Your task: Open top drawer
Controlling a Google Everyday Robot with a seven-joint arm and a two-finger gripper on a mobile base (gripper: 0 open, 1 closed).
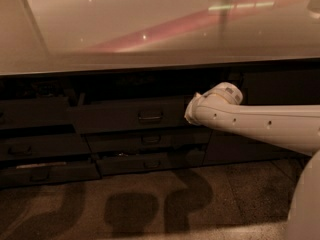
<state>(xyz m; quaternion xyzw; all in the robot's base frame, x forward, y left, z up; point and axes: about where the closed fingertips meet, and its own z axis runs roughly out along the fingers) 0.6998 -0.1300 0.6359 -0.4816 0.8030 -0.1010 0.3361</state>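
Observation:
The top drawer (115,116) is the widest dark grey front in the middle column under the counter, with a small centre pull handle (150,116). It stands out a little further than the fronts below it, with a dark gap above it. My white arm (250,121) reaches in from the right, its elbow joint right of the drawer front. My gripper (233,78) is the pale white end of the arm, at the top drawer front, just right of the handle and about level with it.
A glossy pale countertop (150,29) overhangs the drawers. Two shorter drawer fronts (150,140) lie below the top one, with more drawers at left (35,149). A dark cabinet panel (280,91) is at right. The speckled floor (125,209) carries arm shadows.

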